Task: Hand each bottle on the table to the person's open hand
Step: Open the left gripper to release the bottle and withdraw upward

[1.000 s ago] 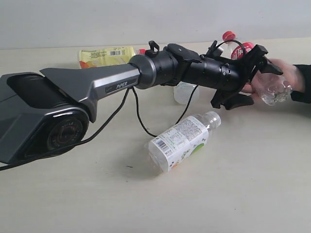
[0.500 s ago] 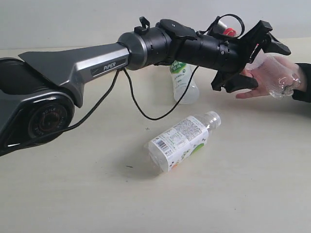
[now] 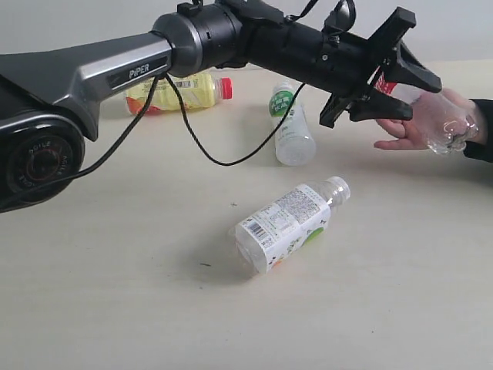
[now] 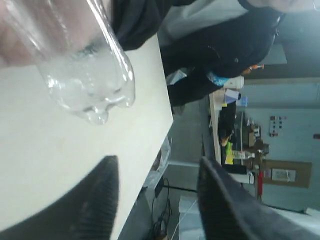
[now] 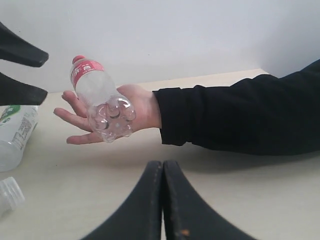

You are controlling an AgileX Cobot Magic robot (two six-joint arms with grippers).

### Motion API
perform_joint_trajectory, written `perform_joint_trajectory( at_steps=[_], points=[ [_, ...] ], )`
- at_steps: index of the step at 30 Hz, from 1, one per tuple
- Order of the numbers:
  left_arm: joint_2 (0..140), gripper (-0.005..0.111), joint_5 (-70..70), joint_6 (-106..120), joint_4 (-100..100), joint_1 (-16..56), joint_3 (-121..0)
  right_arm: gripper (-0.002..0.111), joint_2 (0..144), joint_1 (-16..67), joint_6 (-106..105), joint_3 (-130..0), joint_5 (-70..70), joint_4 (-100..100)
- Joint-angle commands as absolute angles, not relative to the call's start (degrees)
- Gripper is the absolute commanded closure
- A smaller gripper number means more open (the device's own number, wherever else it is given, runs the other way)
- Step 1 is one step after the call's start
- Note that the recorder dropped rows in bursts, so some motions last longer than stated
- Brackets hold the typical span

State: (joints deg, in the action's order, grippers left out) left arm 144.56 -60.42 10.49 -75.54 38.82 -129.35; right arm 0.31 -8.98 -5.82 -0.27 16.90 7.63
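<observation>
The clear bottle with red label and cap (image 3: 434, 123) (image 5: 102, 100) lies in the person's open hand (image 3: 404, 132) (image 5: 136, 111). My left gripper (image 3: 426, 99) (image 4: 155, 167) hovers just above and beside it, open, with nothing between its fingers; the bottle's base (image 4: 90, 75) shows ahead of them. On the table (image 3: 115, 308) lie the yellow bottle with red cap (image 3: 181, 91), the cloudy bottle with green label (image 3: 291, 127) (image 5: 12, 135) and the white-labelled bottle with clear cap (image 3: 289, 223). My right gripper (image 5: 162, 164) is shut and empty, well above the table, facing the hand.
The person's black sleeve (image 5: 240, 117) reaches in from the right over the table. My left arm (image 3: 231, 38) stretches across the back of the table, its black cable (image 3: 223, 158) hanging down toward the surface. The table's edge (image 4: 162, 95) runs near the hand.
My left arm has lifted and drawn back from the palm, and its jaws look narrower. The clear bottle stays in the person's hand. The yellow bottle has come into view.
</observation>
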Motion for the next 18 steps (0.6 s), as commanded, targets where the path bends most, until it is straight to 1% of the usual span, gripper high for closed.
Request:
perform_joint_trajectory(
  at_steps=[1,2,7,14,18],
  points=[
    [142.5,0.095,-67.6,14.15,-74.99,37.07,-129.41,0.108,0.0,-9.37,-5.97,0.0,16.59,7.55],
    [142.07,0.106,-68.95,15.06,-74.99,36.69,-129.41,0.108,0.0,-9.37,-5.97,0.0,16.59,7.55],
    [140.23,0.107,-69.96,21.31,-74.87,34.72,-129.41,0.108,0.0,-9.37,-5.97,0.0,16.59,7.55],
    [136.52,0.107,-69.96,23.73,-60.55,34.21,-129.41,0.108,0.0,-9.37,-5.97,0.0,16.59,7.55],
    [134.75,0.107,-69.96,27.65,-59.23,33.96,-129.41,0.108,0.0,-9.37,-5.97,0.0,16.59,7.55]
  ],
)
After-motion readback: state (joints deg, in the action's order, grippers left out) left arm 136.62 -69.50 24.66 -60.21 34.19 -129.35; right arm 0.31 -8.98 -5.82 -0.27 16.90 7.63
